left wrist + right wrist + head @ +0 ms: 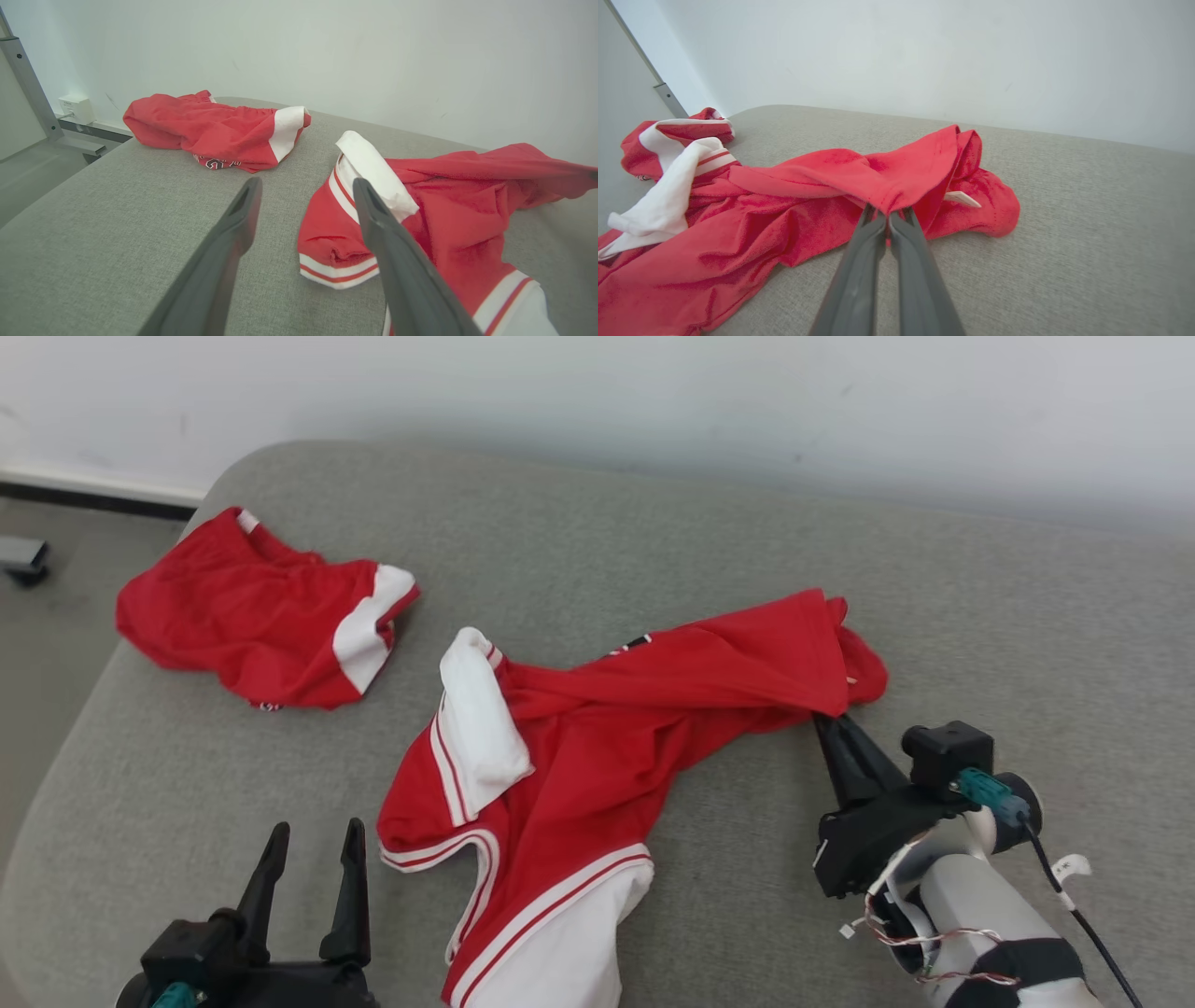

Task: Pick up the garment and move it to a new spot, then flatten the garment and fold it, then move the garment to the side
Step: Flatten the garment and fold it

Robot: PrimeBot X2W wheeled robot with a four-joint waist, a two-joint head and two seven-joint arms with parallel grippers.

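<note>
A crumpled red garment (pixel 597 747) with white sleeves and striped trim lies across the middle of the grey cushion (pixel 653 523). My right gripper (pixel 826 721) is shut on its right-hand red edge; in the right wrist view the fingertips pinch a fold of the garment (pixel 896 182), gripper (pixel 887 215). My left gripper (pixel 316 835) stands open near the front left, just left of the garment's striped cuff, with nothing between its fingers. In the left wrist view the gripper (pixel 306 185) points at the bare cushion left of the white sleeve of the garment (pixel 448 205).
A second red piece of clothing with a white band (pixel 261 611) lies bunched at the cushion's back left (pixel 219 130). A white wall (pixel 597 392) rises behind the cushion. Floor drops off past the cushion's left edge (pixel 47 616).
</note>
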